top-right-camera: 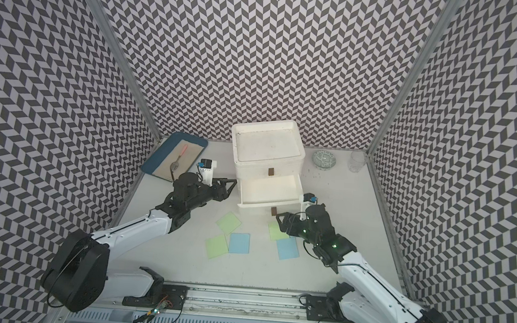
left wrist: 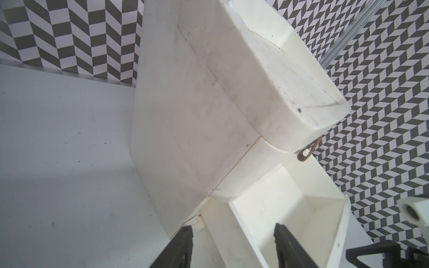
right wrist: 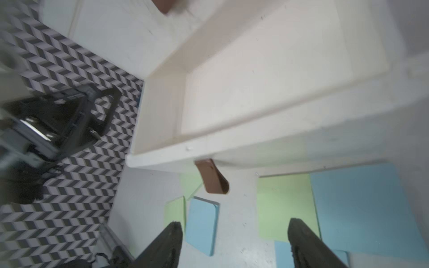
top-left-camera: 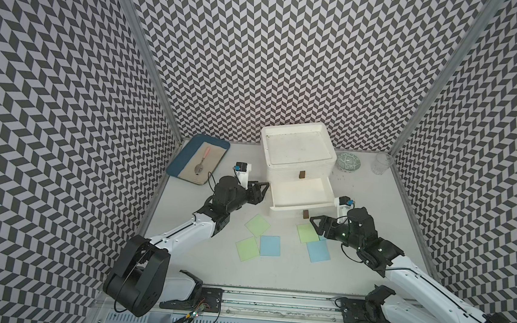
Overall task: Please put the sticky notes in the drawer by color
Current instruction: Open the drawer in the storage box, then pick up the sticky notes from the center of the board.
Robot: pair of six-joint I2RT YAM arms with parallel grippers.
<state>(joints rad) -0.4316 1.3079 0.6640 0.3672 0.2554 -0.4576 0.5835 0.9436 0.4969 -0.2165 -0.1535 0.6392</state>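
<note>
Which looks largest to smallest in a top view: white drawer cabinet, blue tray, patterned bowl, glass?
1. white drawer cabinet
2. blue tray
3. patterned bowl and glass look about alike, so I won't rank them.

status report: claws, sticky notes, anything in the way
Left claw open, beside open drawer. Right claw open, by drawer handle. Green, blue sticky notes on table, none in drawer. Nothing blocking.

Left arm (top-left-camera: 182,232), right arm (top-left-camera: 415,282): white tapered shells, black rounded joint housings, small dark screws. Left end effector (top-left-camera: 262,191), right end effector (top-left-camera: 314,226): black, triangular open-frame fingers. White wrist camera blocks (top-left-camera: 243,170), blue connector on each. Thin black cables (top-left-camera: 350,254) looped at joints. Green lights (top-left-camera: 344,235) on right wrist housing.
</note>
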